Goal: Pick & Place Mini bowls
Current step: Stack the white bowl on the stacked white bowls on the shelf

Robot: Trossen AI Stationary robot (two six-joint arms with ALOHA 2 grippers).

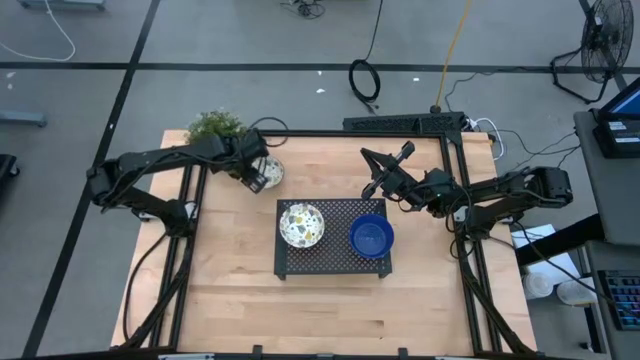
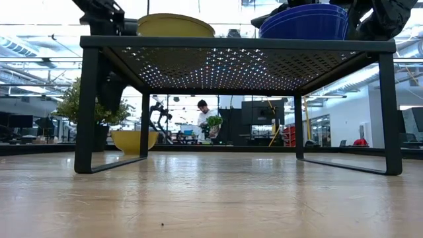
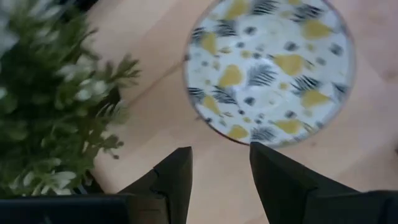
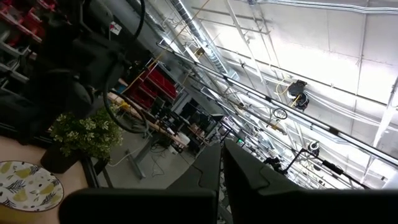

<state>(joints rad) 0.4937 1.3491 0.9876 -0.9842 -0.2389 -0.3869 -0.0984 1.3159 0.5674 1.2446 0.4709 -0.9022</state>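
Left jaws (image 3: 217, 168): narrowly parted, empty, poised just over a patterned mini bowl (image 3: 270, 65) on the tabletop (image 1: 230, 290), beside the plant (image 1: 215, 126).
Right jaws (image 4: 222, 163): closed, empty, raised behind the tray (image 1: 335, 262).
Tray: patterned bowl (image 1: 301, 224) and blue bowl (image 1: 371, 236) on top.

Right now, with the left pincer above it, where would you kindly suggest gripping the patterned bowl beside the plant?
Grip the patterned bowl by its thin rim, on the edge nearest the left pincer, coming straight down from above. It sits upright and shallow on the table, so one finger probably fits inside, one outside. Avoid the side facing the plant, which crowds it.
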